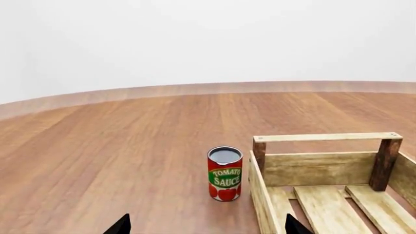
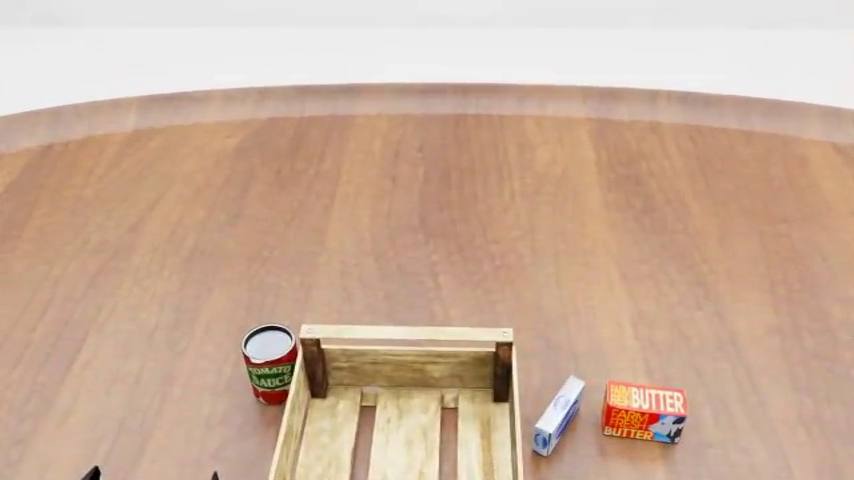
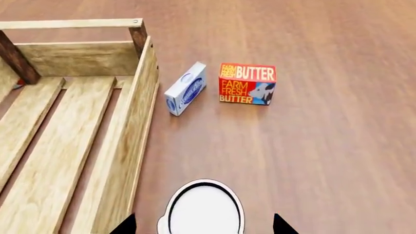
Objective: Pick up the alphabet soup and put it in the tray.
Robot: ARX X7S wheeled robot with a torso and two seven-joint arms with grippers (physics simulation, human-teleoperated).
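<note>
Wood crate (image 3: 140, 112) w/ white-topped can (image 3: 202, 209) just outside its long side — likely the alphabet soup, label not visible.
R gripper (image 3: 203, 225) hangs over that can, tips spread wide either side, nothing gripped; L gripper (image 1: 206, 225) also wide, empty, near tomato sauce can (image 1: 225, 173) at crate's opposite side. Risk: smooth round tin sits close to the slatted wall, so a finger could clip the rail or tip the can. Butter box (image 3: 247, 83) & small blue-white carton (image 3: 186, 89) lie beyond, clear.
</note>
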